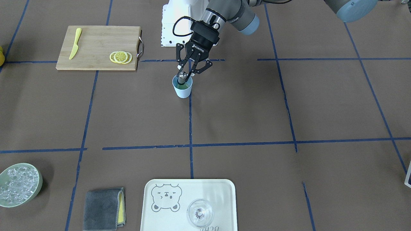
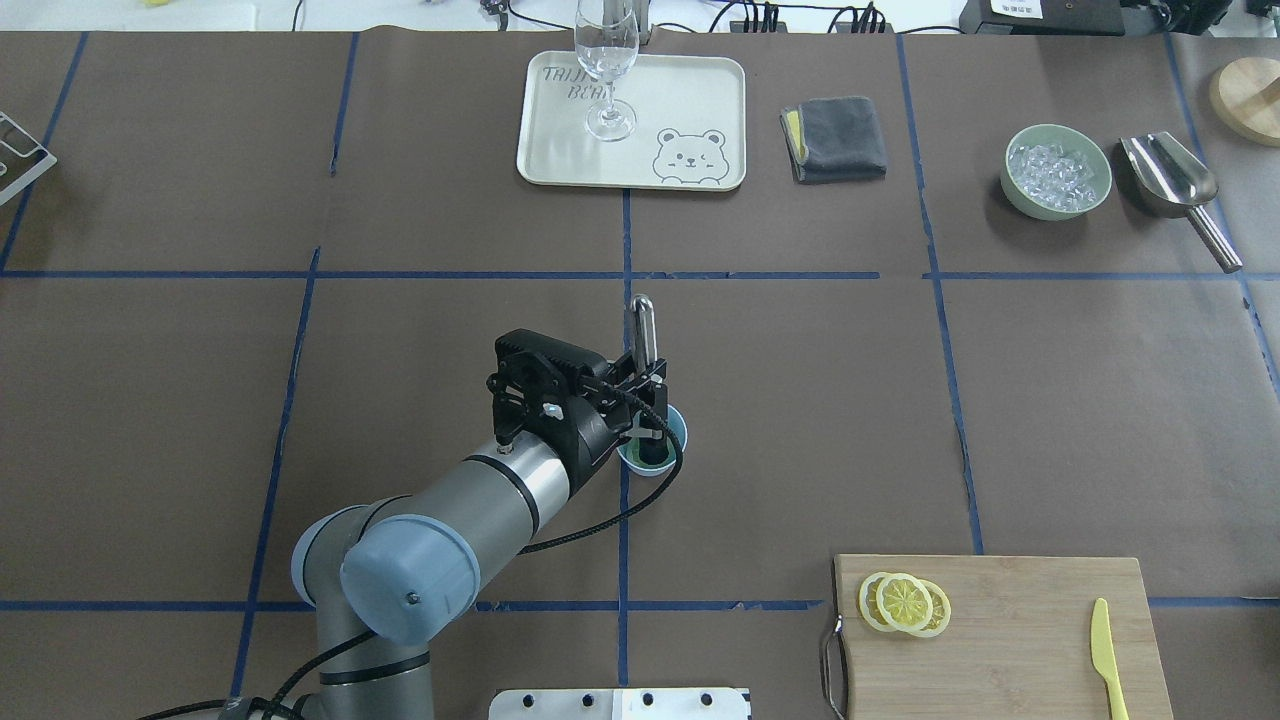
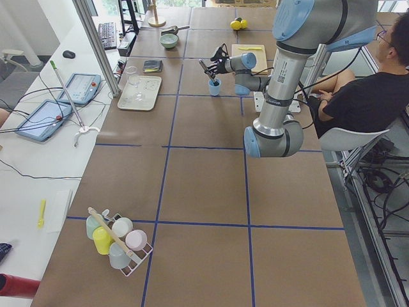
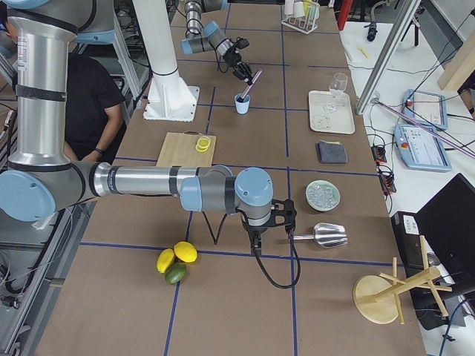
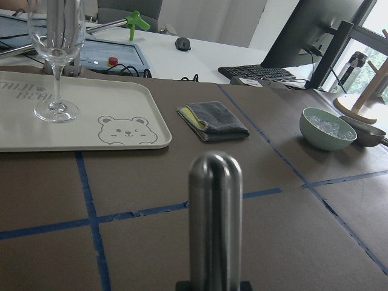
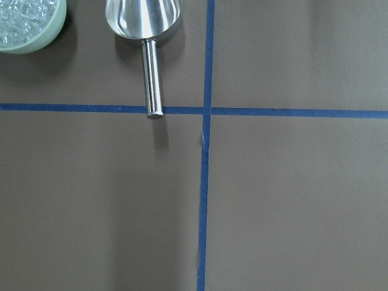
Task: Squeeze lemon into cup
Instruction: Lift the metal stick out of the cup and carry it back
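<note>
The light-blue cup (image 1: 182,89) stands near the table's middle, with something dark green inside; it also shows in the overhead view (image 2: 677,428). My left gripper (image 1: 189,72) hovers just above the cup and is shut on a metal rod (image 2: 643,325). The rod's lower end dips into the cup, and its rounded top shows in the left wrist view (image 5: 215,212). Three lemon slices (image 2: 903,603) lie overlapped on a wooden cutting board (image 2: 1010,630), far from the left gripper. My right gripper (image 4: 271,222) shows only in the exterior right view, next to a steel scoop; it is open.
A yellow plastic knife (image 2: 1106,655) lies on the board. A tray (image 2: 690,100) holds a clear glass (image 2: 606,60). There are also a grey cloth (image 2: 835,138), a green bowl of ice (image 2: 1058,170) and the steel scoop (image 2: 1175,180). Whole citrus fruits (image 4: 177,261) lie by the right arm.
</note>
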